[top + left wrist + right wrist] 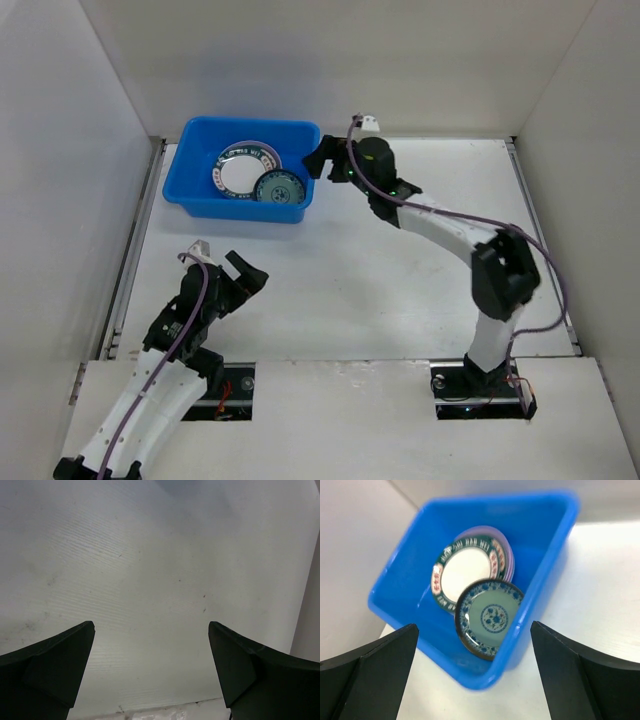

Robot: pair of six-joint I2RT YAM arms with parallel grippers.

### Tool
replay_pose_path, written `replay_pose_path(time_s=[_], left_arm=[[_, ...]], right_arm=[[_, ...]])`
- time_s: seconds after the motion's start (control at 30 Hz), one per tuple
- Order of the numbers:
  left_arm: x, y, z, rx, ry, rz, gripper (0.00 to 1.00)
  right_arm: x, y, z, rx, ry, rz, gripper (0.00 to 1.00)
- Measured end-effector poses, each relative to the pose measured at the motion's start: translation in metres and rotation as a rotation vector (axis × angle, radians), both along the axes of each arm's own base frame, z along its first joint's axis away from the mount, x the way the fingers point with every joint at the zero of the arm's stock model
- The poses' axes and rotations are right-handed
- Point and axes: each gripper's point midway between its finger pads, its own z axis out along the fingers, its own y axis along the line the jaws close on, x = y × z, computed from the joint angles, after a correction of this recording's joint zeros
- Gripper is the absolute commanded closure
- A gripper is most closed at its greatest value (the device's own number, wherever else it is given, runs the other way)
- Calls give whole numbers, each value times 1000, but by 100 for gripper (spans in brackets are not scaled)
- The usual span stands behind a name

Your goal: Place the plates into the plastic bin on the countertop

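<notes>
The blue bin [195, 150] sits at the far left of the white bench [380, 280], close to the back wall [400, 60] and well away from the arm bases. Three plates show inside it. A lavender plate [504, 544] lies lowest, with only its edge peeking out. On it rests a white-centred plate [465, 575] with a dark green patterned rim. A smaller teal plate [490, 616] overlaps that one's near rim and sits hard by the bin's right wall; it looks slightly tilted, though how it is propped cannot be told. The right arm [450, 235] reaches across the bench to the bin's right end, where the right jaws hang just outside the wall, spread wide and holding nothing; the wrist view looks between them down into the bin. The left arm [170, 340] is folded low near its base on the left, well apart from the bin. The left jaws are also spread wide and empty, with only bare bench between them in the wrist view.
</notes>
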Motion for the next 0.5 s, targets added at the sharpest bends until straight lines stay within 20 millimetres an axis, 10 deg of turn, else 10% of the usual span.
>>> replay_pose_path(time_s=[0.23, 0.5], left_arm=[[-11, 10, -27, 94, 117, 3, 0], [-12, 31, -38, 211, 164, 72, 0]], right_arm=[[-78, -115, 105, -23, -267, -269, 0], [-181, -255, 53, -186, -254, -626, 0]])
